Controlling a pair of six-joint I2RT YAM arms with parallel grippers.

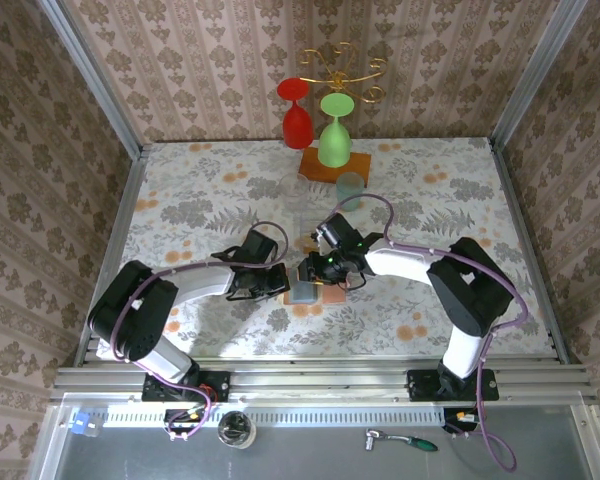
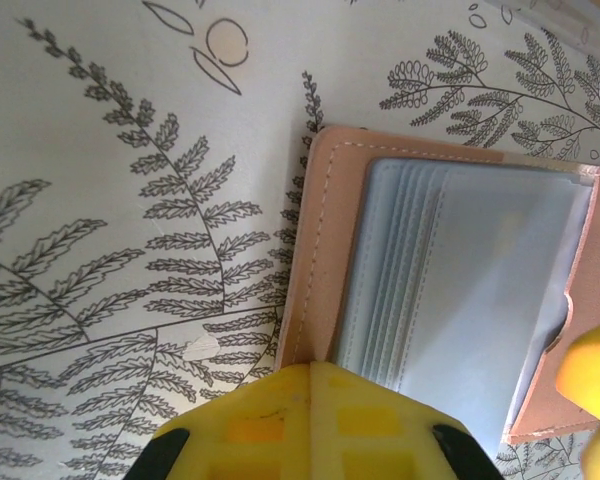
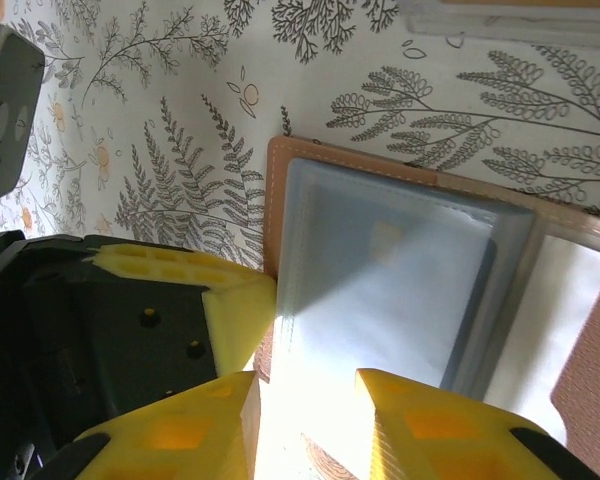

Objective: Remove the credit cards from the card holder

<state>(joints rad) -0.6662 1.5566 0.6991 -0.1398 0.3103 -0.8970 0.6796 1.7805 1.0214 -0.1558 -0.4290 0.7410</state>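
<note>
Sitting at card holder (image 2: 320, 250) edge, left pincer (image 2: 310, 372) together; right pincer (image 3: 308, 385) apart over it.

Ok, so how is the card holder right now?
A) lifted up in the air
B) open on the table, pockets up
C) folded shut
B: the holder lies open on the table, with its grey-blue pockets facing up.

No legible text, labels, brands or numbers, card holder (image 2: 322, 250) unmarked
</note>
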